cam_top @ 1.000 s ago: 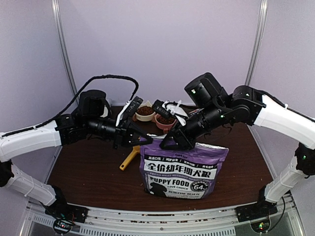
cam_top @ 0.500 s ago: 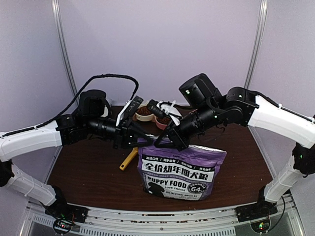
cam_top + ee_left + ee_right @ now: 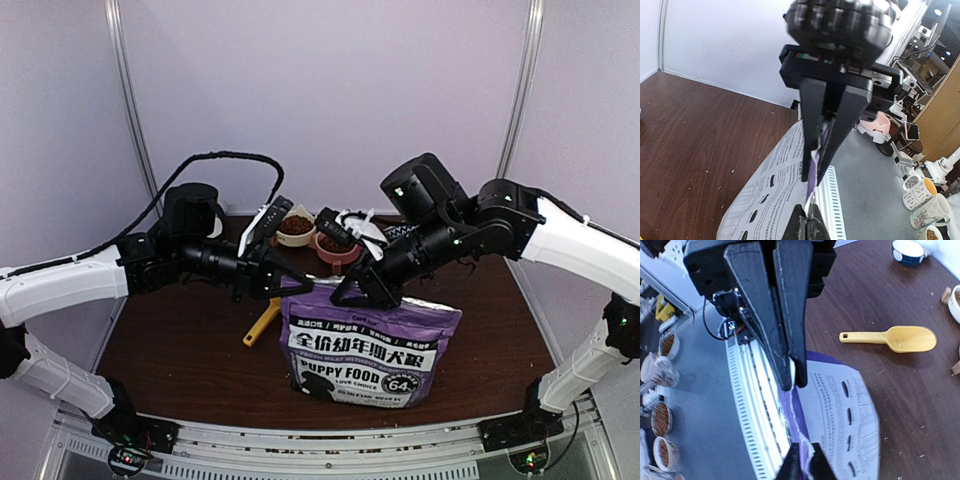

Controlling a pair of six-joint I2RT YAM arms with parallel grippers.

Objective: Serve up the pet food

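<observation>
So the left fingers (image 3: 790,315) are clamped shut on the top edge of the one puppy food bag (image 3: 370,345). The right fingers (image 3: 812,125) straddle that edge, nearly closed, can't tell if they're gripping. One yellow scoop (image 3: 262,322), two kibble bowls (image 3: 294,240) (image 3: 335,259) behind.

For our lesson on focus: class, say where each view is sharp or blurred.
Top external: evenly lit, purple bag print crisp. Left wrist: housing above the jaws blurred. Right wrist: jaws loom large, yellow scoop sharp.

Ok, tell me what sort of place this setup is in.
Most likely a robot test booth in a lab or workshop, not a home: bare pale panel walls on metal posts enclose the brown table, and a grey surface beside it holds several mugs.
</observation>
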